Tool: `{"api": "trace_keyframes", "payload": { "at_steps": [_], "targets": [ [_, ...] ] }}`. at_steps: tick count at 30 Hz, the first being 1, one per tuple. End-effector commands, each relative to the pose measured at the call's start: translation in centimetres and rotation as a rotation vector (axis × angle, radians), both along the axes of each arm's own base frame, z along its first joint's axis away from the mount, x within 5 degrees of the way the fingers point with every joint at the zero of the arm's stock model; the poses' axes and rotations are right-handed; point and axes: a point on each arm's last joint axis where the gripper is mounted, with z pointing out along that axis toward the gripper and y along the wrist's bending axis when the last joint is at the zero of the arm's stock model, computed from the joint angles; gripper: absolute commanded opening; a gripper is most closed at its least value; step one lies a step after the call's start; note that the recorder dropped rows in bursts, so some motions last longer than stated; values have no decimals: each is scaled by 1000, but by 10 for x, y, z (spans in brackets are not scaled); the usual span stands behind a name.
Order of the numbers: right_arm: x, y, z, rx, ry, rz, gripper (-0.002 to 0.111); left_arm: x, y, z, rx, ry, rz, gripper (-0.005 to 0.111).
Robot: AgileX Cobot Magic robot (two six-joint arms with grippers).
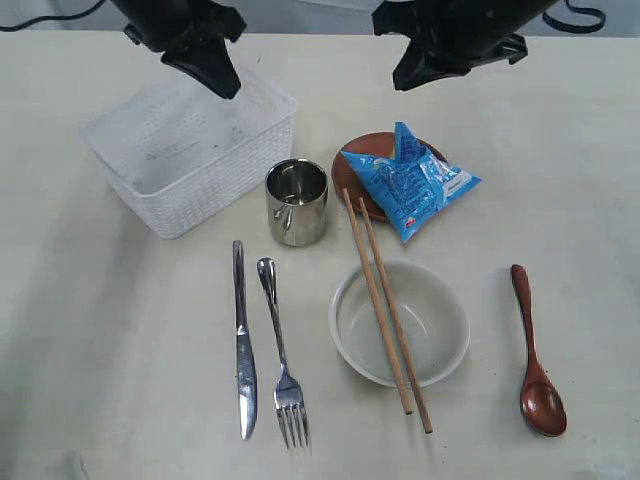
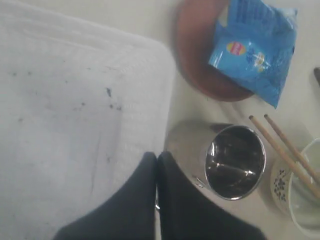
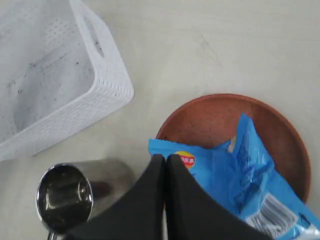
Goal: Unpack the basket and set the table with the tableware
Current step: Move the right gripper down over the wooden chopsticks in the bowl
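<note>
Seen from the exterior view, looks all but finished: shows the basket (image 1: 220,195) empty toward the left of the table (image 1: 100,350), with the knife (image 1: 242,340) and fork (image 1: 280,360) laid side by side nearer the camera, the cup (image 1: 296,202) just beside the basket's corner, the chopsticks (image 1: 385,310) resting across the bowl (image 1: 445,330), the spoon (image 1: 535,360) well off to the right, and the plate (image 1: 358,160) behind the bowl, half covered by a blue snack packet (image 1: 410,180). Finds the left gripper (image 1: 225,82) hovering closed over the basket and the right gripper (image 1: 405,78) closed above the plate, neither holding anything. Leaves little to do, at a guess, beyond perhaps lifting the packet off the plate. Offers a pale cream, faintly scuffed surface, and of the room only a grey strip and black cables (image 1: 60,15) past the far edge. From the left wrist view, confirms a bare basket floor with a few dark specks (image 2: 110,95), and black fingers (image 2: 140,190) pressed together above the basket's edge by the cup. From the right wrist view, gives the same: a shut, empty gripper over the packet, bare plate beside it, nothing inside the basket.
</note>
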Motion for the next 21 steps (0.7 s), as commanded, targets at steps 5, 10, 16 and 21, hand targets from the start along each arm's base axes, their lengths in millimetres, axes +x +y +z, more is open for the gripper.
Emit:
{"api": "trace_keyframes", "payload": {
  "at_steps": [5,10,16,21],
  "targets": [
    [-100,-17,-11,-158,8,99,13,-34,6,29,-43,-289,137,0],
    [-155,-9,17,-246,-120,114,13,-87,30,41,-81,-541,210,0],
    [-195,-15,20,-141,-191,74,0,-169,79,45,-91,-827,523,0],
    [-202,-18,18,-176,-105,87,0,-218,101,61,-131,-981,603,0]
  ]
}}
